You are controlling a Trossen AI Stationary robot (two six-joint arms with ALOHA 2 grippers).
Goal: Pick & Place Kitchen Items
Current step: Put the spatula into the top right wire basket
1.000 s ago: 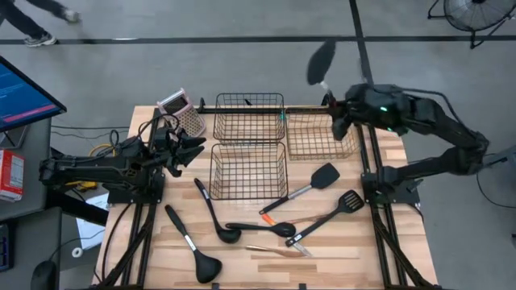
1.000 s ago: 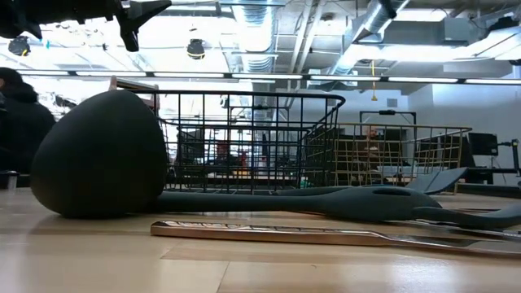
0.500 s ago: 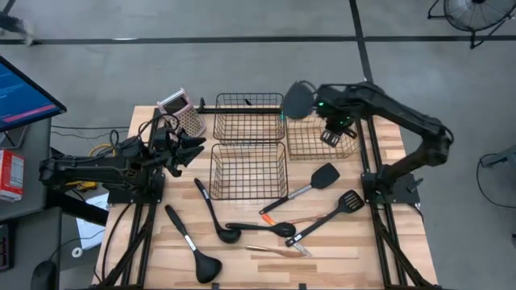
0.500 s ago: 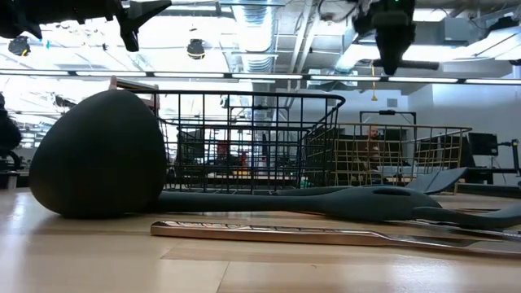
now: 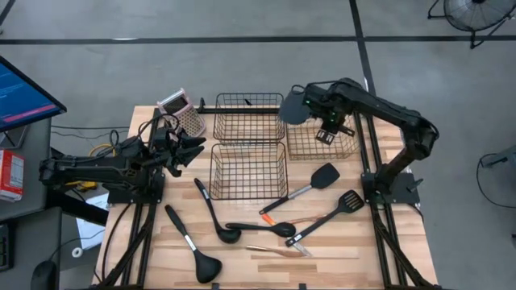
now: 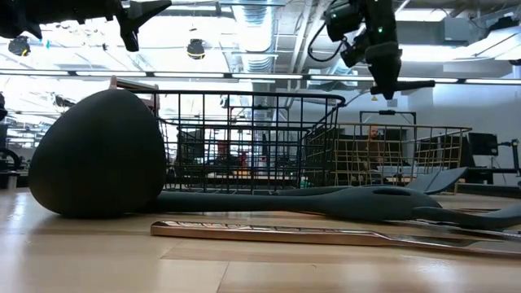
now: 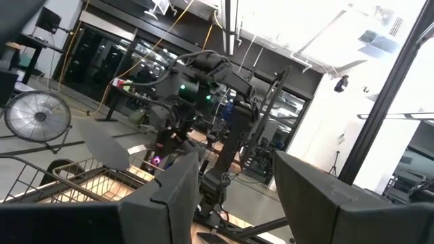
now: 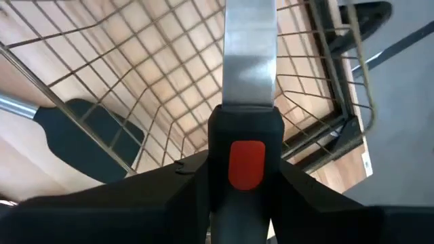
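Note:
My right gripper (image 5: 326,127) hangs over the copper wire basket (image 5: 322,138) at the table's far right, shut on a spatula with a black head (image 5: 292,107), a steel shaft (image 8: 249,54) and a black handle. Its head reaches toward the far black basket (image 5: 248,117). My left gripper (image 5: 193,147) waits open at the table's left side, holding nothing. On the near half of the table lie two black ladles (image 5: 193,246) (image 5: 214,213), a black spoon (image 5: 262,229), a black turner (image 5: 310,184), a slotted turner (image 5: 326,217) and a thin copper piece (image 5: 278,251). My right gripper pinches the spatula's black handle between its two fingers, at the end with the orange inset (image 8: 247,163), where the steel shaft begins. The fingers come from above, pointing steeply down, and lie across the handle. The spatula is lifted clear, roughly level, above the copper basket.
A second black wire basket (image 5: 248,171) stands in the table's middle, just near of the far one. A pink-topped box grater (image 5: 181,109) stands at the far left, close to my left gripper. The arms' frames run along both table sides.
My right gripper has come down and toward the table's left and near side, from past the far edge to above the copper basket. It has tipped from nearly level to pointing steeply down. The spatula swung with it, so its head now points toward the left.

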